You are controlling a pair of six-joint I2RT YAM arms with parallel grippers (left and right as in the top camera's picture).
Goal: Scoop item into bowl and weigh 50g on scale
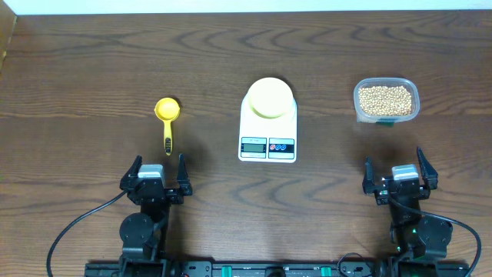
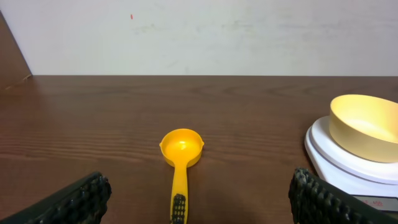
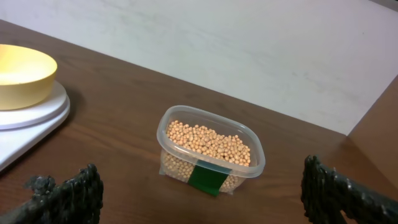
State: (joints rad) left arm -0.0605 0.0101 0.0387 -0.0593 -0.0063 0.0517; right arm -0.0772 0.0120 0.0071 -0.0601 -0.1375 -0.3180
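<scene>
The pale-yellow bowl sits empty on the white scale at the table's middle. Tan beans fill a clear plastic tub at the right. A yellow long-handled scoop lies left of the scale, handle toward me. My left gripper stands open just short of the scoop's handle, holding nothing. On the right, my other gripper is open too, short of the tub.
The dark wooden table ends at a pale wall at the back. Cables and the arm bases run along the front edge.
</scene>
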